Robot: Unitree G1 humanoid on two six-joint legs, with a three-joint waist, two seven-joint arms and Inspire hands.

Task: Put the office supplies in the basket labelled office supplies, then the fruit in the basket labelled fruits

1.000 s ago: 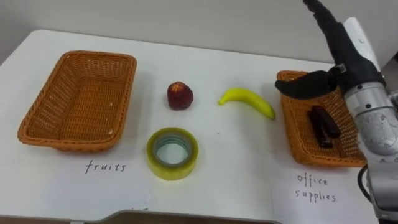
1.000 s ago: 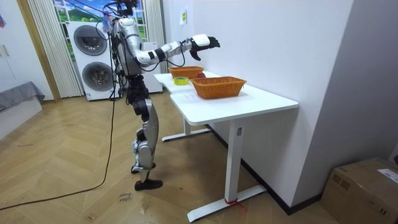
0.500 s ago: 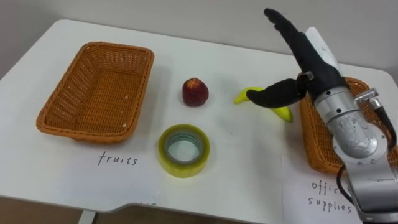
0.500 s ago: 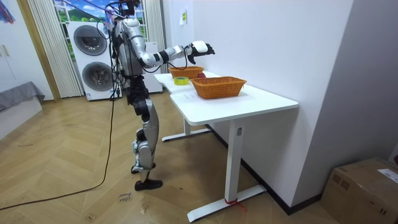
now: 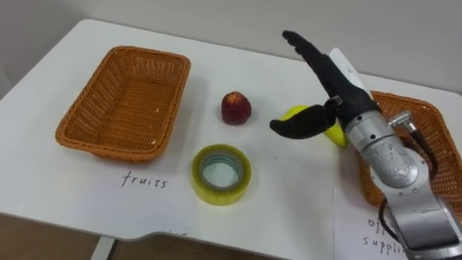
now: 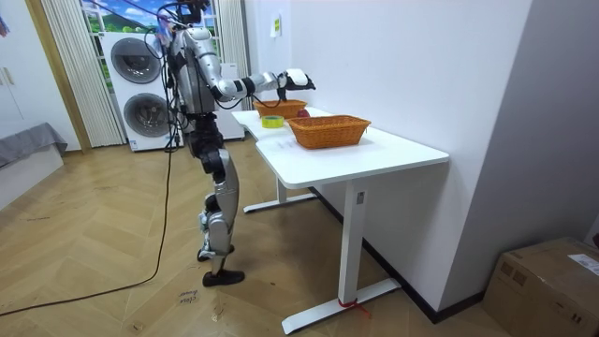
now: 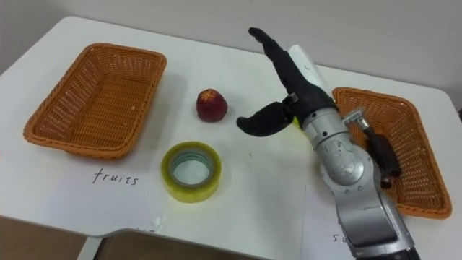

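Observation:
My right hand (image 5: pixel 338 85) is open, with straight fingers and the thumb spread. It hovers over the yellow banana (image 5: pixel 334 133) and hides most of it. A red apple (image 5: pixel 236 108) lies on the table to the left of the hand. Nearer me is a yellow roll of tape (image 5: pixel 221 173). The empty wicker basket (image 5: pixel 108 149) labelled fruits is at the left. The wicker basket (image 7: pixel 404 137) labelled office supplies is at the right and holds a dark red stapler (image 7: pixel 380 157). In the room view the right hand (image 6: pixel 298 79) reaches out over the table.
The white table (image 5: pixel 289 209) carries handwritten labels in front of each basket. Its front edge runs close below the tape. In the room view I stand at the left long side of the table (image 6: pixel 374 154), with stacked washing machines (image 6: pixel 140 80) behind me.
My right hand has swung left from above the office supplies basket to above the banana, staying open. The eye view has also shifted, so the whole scene sits further right.

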